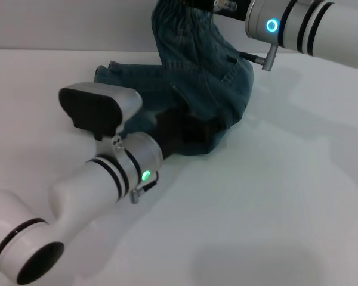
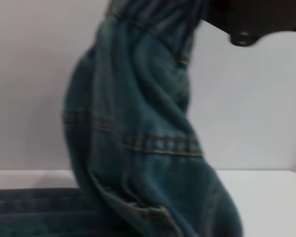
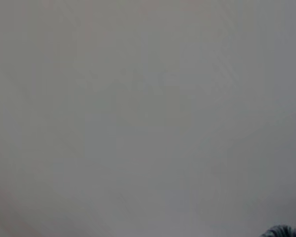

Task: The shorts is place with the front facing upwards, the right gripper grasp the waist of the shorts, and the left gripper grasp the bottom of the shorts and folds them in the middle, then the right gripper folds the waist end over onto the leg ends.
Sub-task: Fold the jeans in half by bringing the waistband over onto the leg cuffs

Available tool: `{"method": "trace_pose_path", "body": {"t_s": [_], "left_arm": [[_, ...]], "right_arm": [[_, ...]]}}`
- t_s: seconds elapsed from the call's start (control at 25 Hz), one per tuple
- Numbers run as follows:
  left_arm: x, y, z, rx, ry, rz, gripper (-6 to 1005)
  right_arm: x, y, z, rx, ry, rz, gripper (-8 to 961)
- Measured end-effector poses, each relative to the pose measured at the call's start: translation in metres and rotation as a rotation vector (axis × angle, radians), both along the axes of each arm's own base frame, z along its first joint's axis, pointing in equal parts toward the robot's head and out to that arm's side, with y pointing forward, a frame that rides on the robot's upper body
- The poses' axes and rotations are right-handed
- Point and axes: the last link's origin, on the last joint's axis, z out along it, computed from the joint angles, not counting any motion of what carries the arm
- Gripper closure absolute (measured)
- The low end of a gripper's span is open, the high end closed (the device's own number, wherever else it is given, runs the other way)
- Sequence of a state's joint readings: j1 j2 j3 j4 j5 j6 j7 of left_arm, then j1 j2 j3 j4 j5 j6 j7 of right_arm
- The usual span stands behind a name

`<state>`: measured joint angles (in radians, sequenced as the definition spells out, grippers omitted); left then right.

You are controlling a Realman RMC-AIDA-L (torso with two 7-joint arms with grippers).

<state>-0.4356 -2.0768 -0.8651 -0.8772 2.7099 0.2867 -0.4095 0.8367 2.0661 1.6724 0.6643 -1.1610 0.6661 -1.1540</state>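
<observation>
The blue-green denim shorts (image 1: 203, 77) stand half raised off the white table (image 1: 274, 196). Their gathered waist (image 1: 179, 18) is pulled up to the top edge of the head view, where my right gripper (image 1: 200, 5) is shut on it. In the left wrist view the waist (image 2: 158, 12) hangs from the right gripper (image 2: 246, 19), and the cloth drapes down in folds. The lower part of the shorts (image 2: 34, 212) lies flat on the table. My left gripper (image 1: 188, 132) moves low over the near edge of the denim. The leg ends are hidden behind the left arm.
My left arm with its green ring (image 1: 145, 176) reaches in from the near left, its wrist housing (image 1: 98, 107) over the flat denim. The right arm with its blue ring (image 1: 271, 25) comes in from the far right. The right wrist view shows grey, with a bit of dark gathered cloth in the bottom right corner.
</observation>
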Motion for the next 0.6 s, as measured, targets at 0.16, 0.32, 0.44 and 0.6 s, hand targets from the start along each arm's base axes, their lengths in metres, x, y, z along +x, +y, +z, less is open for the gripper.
{"method": "trace_pose_path", "body": {"t_s": [0.16, 0.32, 0.44, 0.6], "left_arm": [[0.009, -0.002, -0.009, -0.036, -0.017, -0.034, 139], [0.02, -0.003, -0.016, -0.065, -0.015, -0.072, 139], [0.03, -0.005, -0.021, -0.085, -0.01, -0.116, 139], [0.039, -0.01, -0.027, -0.111, -0.003, -0.163, 139]], "right_arm": [[0.002, -0.001, -0.001, -0.004, 0.003, -0.005, 950], [0.005, -0.002, -0.002, -0.009, 0.006, -0.012, 950], [0.008, -0.003, -0.002, -0.011, 0.008, -0.019, 950], [0.01, -0.004, -0.002, -0.011, 0.01, -0.024, 950]]}}
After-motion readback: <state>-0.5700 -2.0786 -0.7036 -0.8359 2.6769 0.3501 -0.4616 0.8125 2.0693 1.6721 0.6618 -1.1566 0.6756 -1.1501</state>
